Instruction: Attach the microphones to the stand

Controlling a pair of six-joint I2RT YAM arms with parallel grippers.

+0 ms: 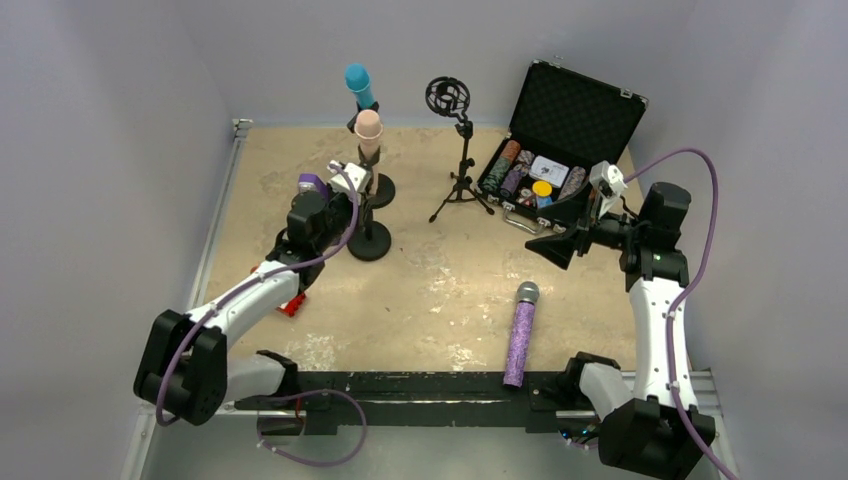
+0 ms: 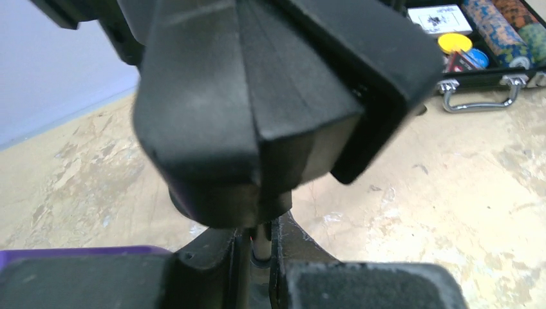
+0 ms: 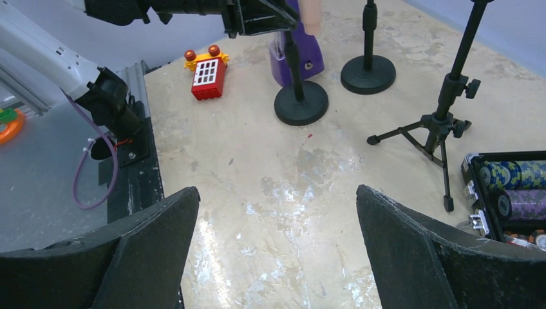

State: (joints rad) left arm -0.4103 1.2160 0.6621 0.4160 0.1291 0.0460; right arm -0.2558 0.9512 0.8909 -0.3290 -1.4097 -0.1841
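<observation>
Closest to me, the purple mic [image 1: 520, 338] lies flat on the table [image 1: 450, 280], not on any stand. My right pincer [image 1: 562, 243] hangs wide open with nothing in it, well apart from that mic. A red toy phone [image 3: 207, 78] sits off to the left.

Farther out, my left pincer [image 2: 260, 251] is shut tight. It looks pinched on the thin pole of the near stand [image 3: 300, 103]. The pink mic [image 1: 368, 128] sits up on that stand, I think, and the blue mic [image 1: 358, 82] is on the one behind. The three-leg stand [image 1: 461, 180] has nothing in its ring. The black case [image 1: 575, 110] is open at the back.

A tug from my left pincer could tip the near stand and drop the pink mic. The purple mic is round, so a bad grab could make it roll. The three-leg stand looks light and may fall if I push hard.

I can read no words. The white card [image 2: 443, 18] in the case has marks too small to tell.
</observation>
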